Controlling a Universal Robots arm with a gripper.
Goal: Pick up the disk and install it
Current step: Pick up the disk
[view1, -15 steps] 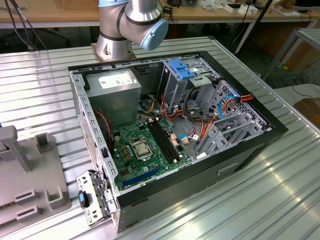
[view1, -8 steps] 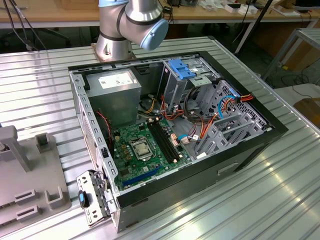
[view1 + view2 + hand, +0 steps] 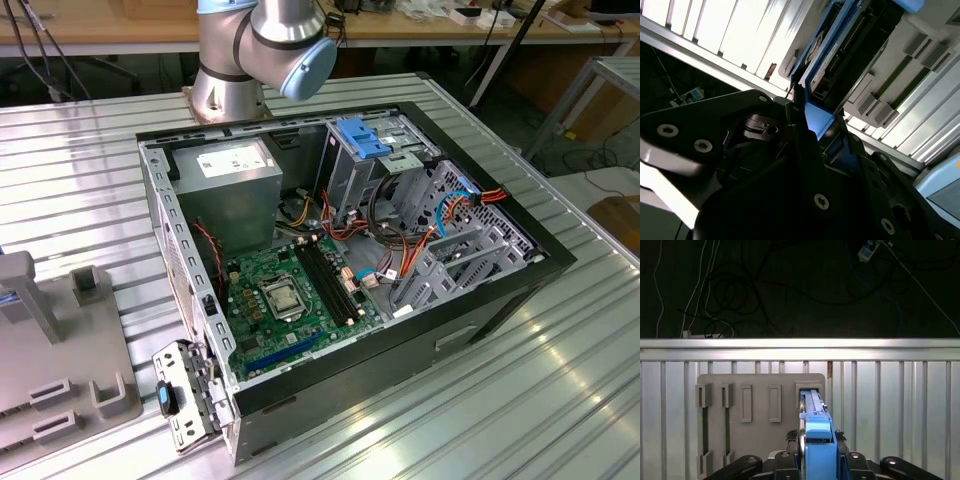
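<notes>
In the first wrist view we see the gripper (image 3: 818, 446) drawn in narrow on the disk (image 3: 813, 407). Its fingers (image 3: 801, 442) sit against either side of the blue carrier bracket (image 3: 819, 432). The disk is held on edge above an end slot of the grey holder plate (image 3: 760, 390), which lies flat on the slatted metal desk (image 3: 890, 405).

In the second wrist view the carrier bracket (image 3: 817, 119) sits right at the black gripper body, and the disk's face runs away from it over the holder plate (image 3: 920, 50).

In the exterior view the holder plate (image 3: 60, 350) lies at the exterior view's left, beside the open computer case (image 3: 480, 300). Inside the case we note:
- the motherboard (image 3: 290, 300)
- the grey power-supply box (image 3: 235, 185)
- the light-blue latch plate (image 3: 362, 137)

The arm base (image 3: 235, 60) stands behind the case.
</notes>
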